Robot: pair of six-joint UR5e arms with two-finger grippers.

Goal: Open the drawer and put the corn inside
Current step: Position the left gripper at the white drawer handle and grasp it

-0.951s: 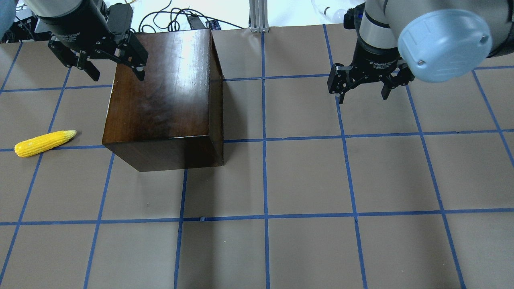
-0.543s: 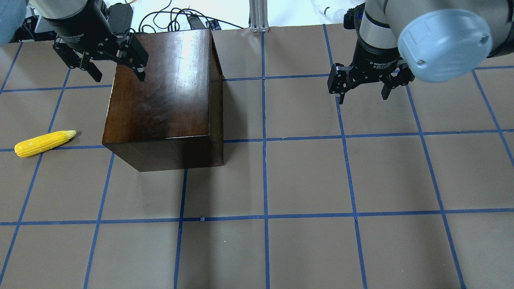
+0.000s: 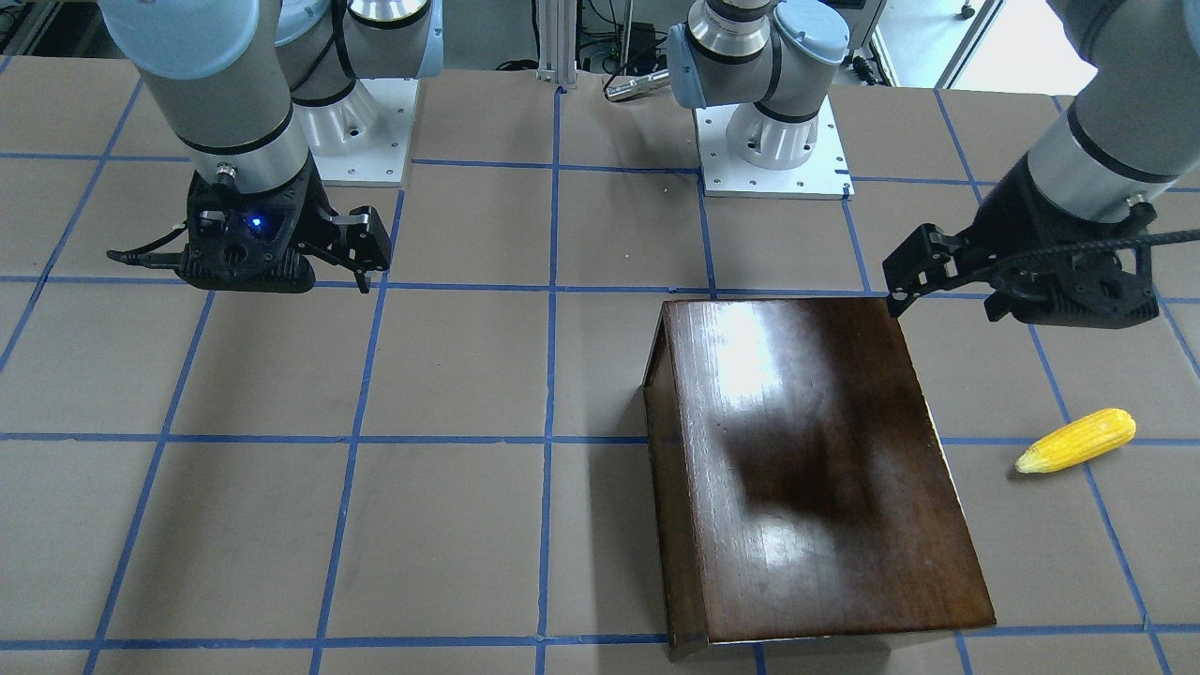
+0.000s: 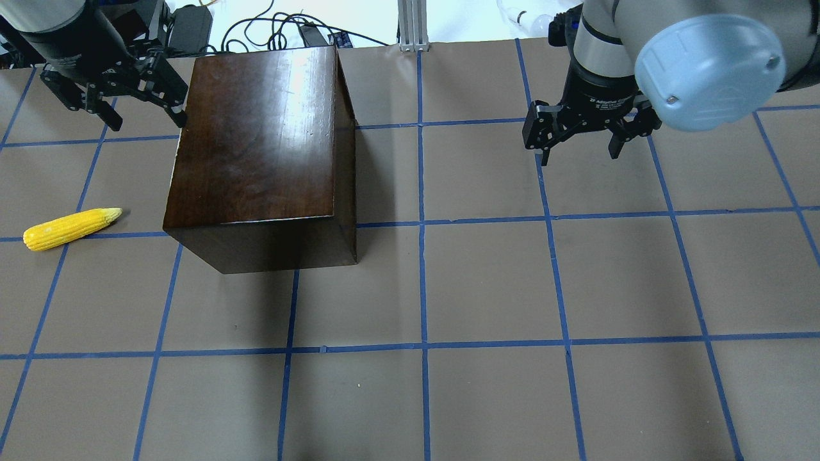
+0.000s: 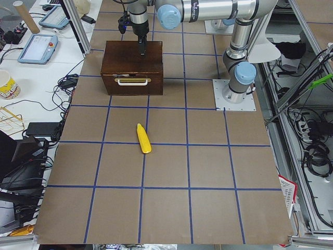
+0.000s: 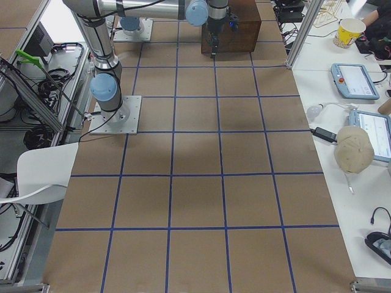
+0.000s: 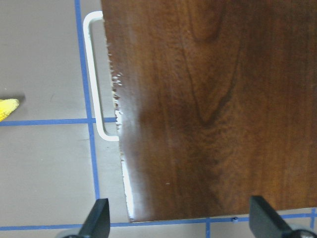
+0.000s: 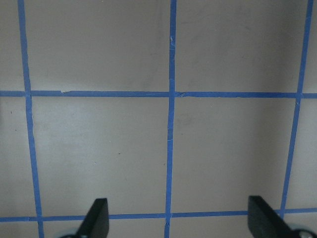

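Observation:
The glossy dark-brown box [image 4: 256, 141] stands left of centre on the table. Its drawer [image 5: 132, 85] is shut, and the front panel with a white handle [image 7: 94, 74] faces the table's left end. The yellow corn [image 4: 70, 228] lies on the table left of the box, apart from it; it also shows in the front view [image 3: 1078, 441] and the left-end view [image 5: 143, 138]. My left gripper [image 4: 146, 118] is open and empty, hovering over the box's far-left corner [image 7: 181, 220]. My right gripper [image 4: 578, 153] is open and empty above bare table [image 8: 178, 223].
The table [image 4: 487, 282] is brown with a blue tape grid. Cables and power bricks [image 4: 282, 29] lie beyond its far edge, beside an aluminium post [image 4: 413, 25]. The two arm bases [image 3: 773, 141] stand at the robot's side of the table.
My left gripper has moved left, from over the box's top to its far-left corner, still open. The right gripper, box and corn have not moved.

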